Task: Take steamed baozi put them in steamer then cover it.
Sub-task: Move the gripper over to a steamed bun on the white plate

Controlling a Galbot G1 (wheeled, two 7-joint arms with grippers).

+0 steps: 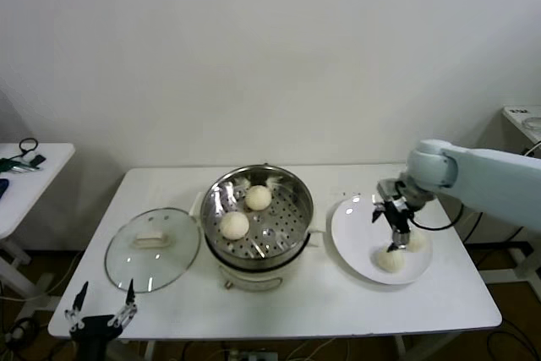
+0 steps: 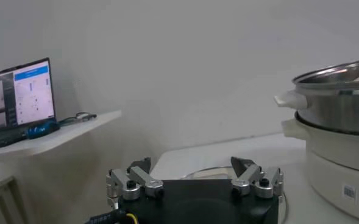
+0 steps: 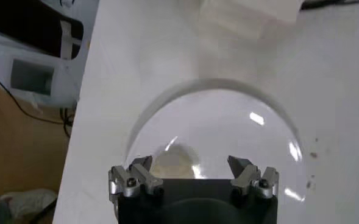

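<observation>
The steamer (image 1: 292,243) stands mid-table with two steamed baozi on its perforated tray, one farther back (image 1: 258,197) and one nearer the front (image 1: 234,225). Two more baozi (image 1: 390,260) (image 1: 415,242) lie on a white plate (image 1: 351,226) to its right. My right gripper (image 1: 396,241) is open, pointing down just above the plate. In the right wrist view (image 3: 191,164) one baozi (image 3: 174,163) lies below it, nearer one finger. The cover (image 1: 152,248) lies flat to the left of the steamer. My left gripper (image 1: 101,310) is open and idle, raised near the table's front left corner.
The left wrist view shows the left gripper (image 2: 194,165), the steamer's side (image 2: 344,103) and a laptop (image 2: 17,97) on a side table. A small table (image 1: 25,175) stands at the far left and another (image 1: 524,116) at the far right.
</observation>
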